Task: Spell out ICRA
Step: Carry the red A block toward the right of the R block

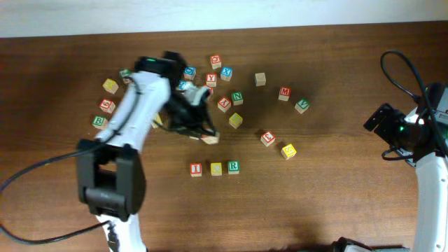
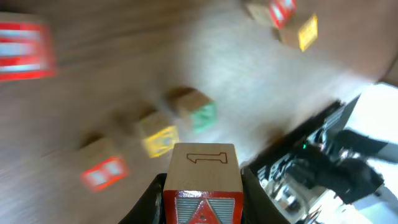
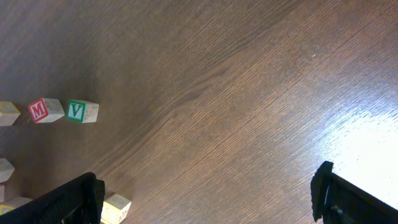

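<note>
My left gripper (image 1: 207,134) is shut on the red "A" cube (image 2: 202,182), held above the table; its A face (image 2: 202,210) fills the gap between the dark fingers. Below and to the right of it, three cubes stand in a row: the red "I" (image 1: 196,169), the yellow "C" (image 1: 216,169) and the green "R" (image 1: 233,166). The left wrist view shows that row blurred: the red cube (image 2: 104,172), the yellow cube (image 2: 160,140), the green cube (image 2: 200,115). At the table's right side my right gripper (image 3: 208,199) stands open over bare wood, holding nothing.
Other letter cubes lie scattered across the upper middle of the table, among them a red M (image 1: 284,93), a green V (image 1: 302,106), a yellow cube (image 1: 288,150) and a red one (image 1: 267,138). A black cable (image 1: 400,77) loops by the right arm.
</note>
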### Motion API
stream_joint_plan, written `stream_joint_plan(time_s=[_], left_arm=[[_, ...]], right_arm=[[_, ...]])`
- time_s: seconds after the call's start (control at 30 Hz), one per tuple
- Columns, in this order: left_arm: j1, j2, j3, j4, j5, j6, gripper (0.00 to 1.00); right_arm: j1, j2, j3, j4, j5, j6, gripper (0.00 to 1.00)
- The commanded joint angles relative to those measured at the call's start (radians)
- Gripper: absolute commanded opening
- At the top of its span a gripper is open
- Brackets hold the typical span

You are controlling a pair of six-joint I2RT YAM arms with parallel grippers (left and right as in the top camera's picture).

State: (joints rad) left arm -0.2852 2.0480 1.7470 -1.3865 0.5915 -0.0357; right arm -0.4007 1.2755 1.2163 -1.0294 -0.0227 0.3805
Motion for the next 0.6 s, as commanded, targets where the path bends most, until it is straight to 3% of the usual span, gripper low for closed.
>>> stream_joint_plan(time_s=[0.0,0.1,0.27,0.4,0.57], left_arm=[[-0.154,0.001,0.007,0.063,-0.171,-0.214,0.17],[-0.306,0.002,-0.026,0.142,-0.373,-0.418,0.17],[-0.496,0.002,-0.108,0.338,-0.476,-0.608,0.15],[-0.571,0.002,-0.132,0.344,-0.671,-0.783,0.17],[-0.596,0.002,-0.204,0.419,-0.701,-0.862,0.17]], right_arm=[[-0.005,0.001,0.013,0.000,0.009,-0.010,0.98],[-0.005,0.001,0.013,0.000,0.009,-0.010,0.98],[-0.005,0.001,0.013,0.000,0.009,-0.010,0.99],[-0.005,0.001,0.013,0.000,0.009,-0.010,0.98],[-0.005,0.001,0.013,0.000,0.009,-0.010,0.98]])
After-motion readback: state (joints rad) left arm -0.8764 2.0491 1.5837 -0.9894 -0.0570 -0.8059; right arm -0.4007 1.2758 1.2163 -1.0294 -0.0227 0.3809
